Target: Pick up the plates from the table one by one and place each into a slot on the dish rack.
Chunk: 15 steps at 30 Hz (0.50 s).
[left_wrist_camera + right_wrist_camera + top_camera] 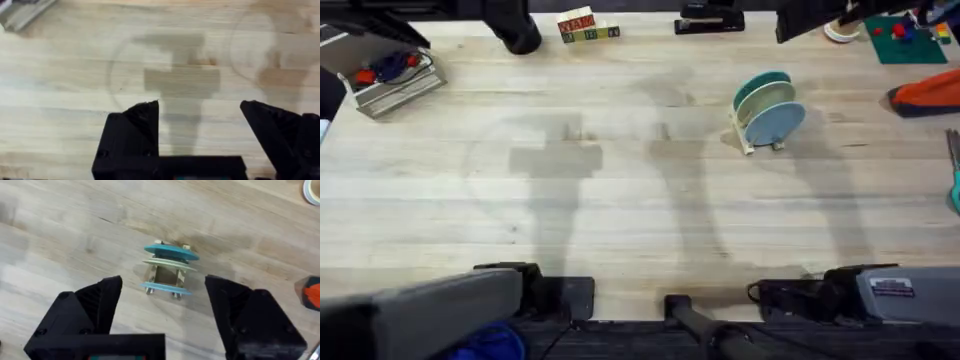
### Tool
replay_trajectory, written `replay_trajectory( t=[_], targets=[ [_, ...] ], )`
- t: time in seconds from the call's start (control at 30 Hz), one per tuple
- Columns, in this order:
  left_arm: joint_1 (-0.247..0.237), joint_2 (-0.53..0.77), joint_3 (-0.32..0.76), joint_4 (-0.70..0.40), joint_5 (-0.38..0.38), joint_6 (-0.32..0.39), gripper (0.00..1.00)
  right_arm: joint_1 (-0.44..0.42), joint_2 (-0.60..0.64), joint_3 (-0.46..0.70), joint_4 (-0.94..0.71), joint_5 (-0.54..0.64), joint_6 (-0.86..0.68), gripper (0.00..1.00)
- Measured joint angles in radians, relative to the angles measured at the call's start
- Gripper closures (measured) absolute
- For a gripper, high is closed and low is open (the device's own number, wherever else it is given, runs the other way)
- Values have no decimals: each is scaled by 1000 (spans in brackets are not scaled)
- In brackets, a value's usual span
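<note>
Fingers: left gripper (200, 125) spread wide, nothing between them, bare planks below. Right gripper (162, 305) likewise spread and empty, its wrist camera looking toward the dish rack (166, 277) some way off.

Plates: all three stand on edge in the dish rack (760, 135), one per slot. Teal plate (761, 84) at the far end, cream plate (766, 98) in the middle, light blue plate (775, 123) nearest the arms. From the right wrist view they read as three stacked edges: teal plate (171, 251), cream plate (169, 264), light blue plate (165, 287). No plate lies flat on the table (620, 220).

Step in hand (judgement): placing looks finished; both grippers hang high near the far edge, well apart from the rack. Nothing left to pick up. Next move, if any, calls only for holding clear of the rack so the upright plates are not knocked.

Surface: pale wooden planks, visible grain, soft arm shadows across the middle.

Surroundings: grey wire tray (385, 85) with red and blue bits at the far left; lettered blocks (586, 27) and a black stapler-like item (710, 18) along the far edge; a green mat (910, 40) with small coloured pieces and an orange object (930, 95) at the far right.
</note>
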Motion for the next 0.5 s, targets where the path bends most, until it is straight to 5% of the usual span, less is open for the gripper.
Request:
replay_trajectory(
  t=[0.23,0.5],
  targets=[
    [-102,-84,0,-3,-25,0,6,-27,-6,0,0,37,3,7],
    [-110,-89,-1,0,-37,0,6,-28,-10,0,0,59,3,7]
  ],
)
